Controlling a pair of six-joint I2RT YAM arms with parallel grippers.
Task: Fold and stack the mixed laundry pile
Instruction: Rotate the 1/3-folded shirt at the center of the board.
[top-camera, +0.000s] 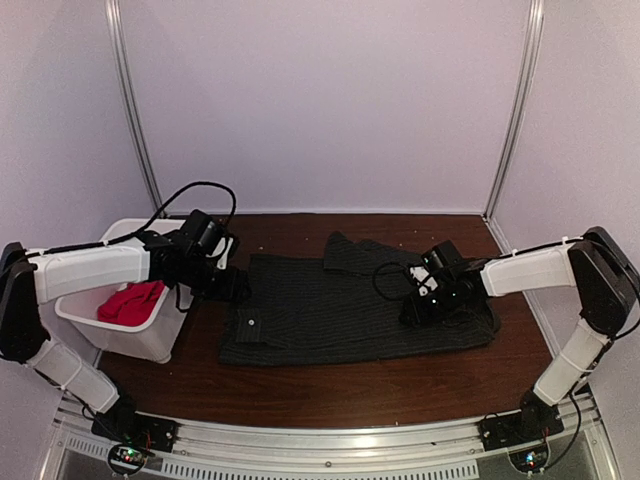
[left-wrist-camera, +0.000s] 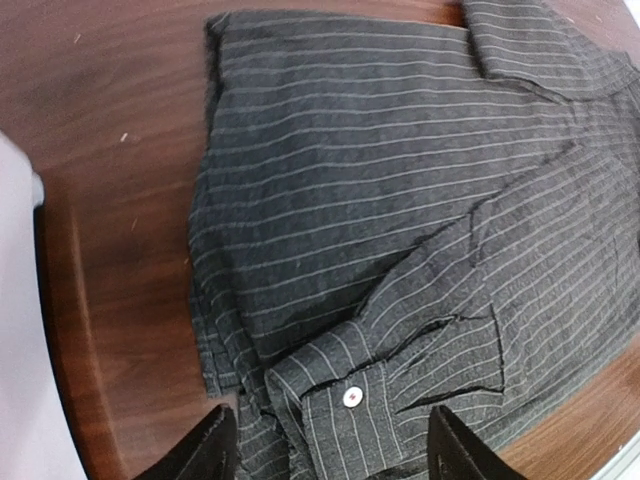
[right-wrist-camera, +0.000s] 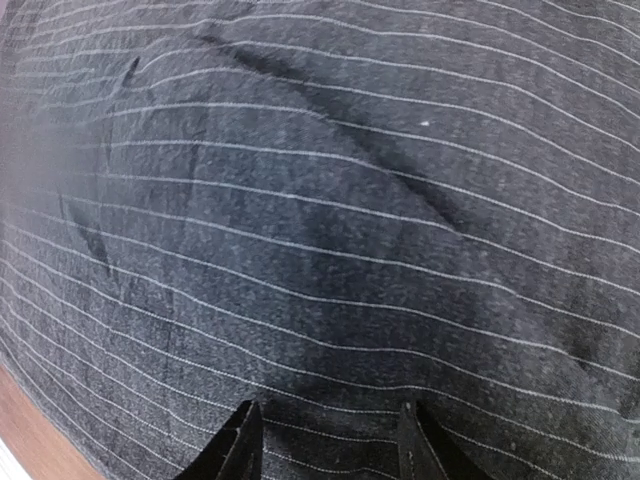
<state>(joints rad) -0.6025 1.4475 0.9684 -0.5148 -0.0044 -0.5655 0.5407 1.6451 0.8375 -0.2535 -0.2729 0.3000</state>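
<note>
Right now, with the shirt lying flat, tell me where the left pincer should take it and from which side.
Take the buttoned cuff at the shirt's left edge. Come in from the left, low over the table: the cloth lies flat, and that layered edge looks like the only lip to pinch. The open left pincer is well above it.

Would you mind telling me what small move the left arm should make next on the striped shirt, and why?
Probably lower the left gripper and close on the buttoned cuff: its open fingers frame that cuff without gripping it, and the pinstriped shirt lies spread out, not yet folded.
</note>
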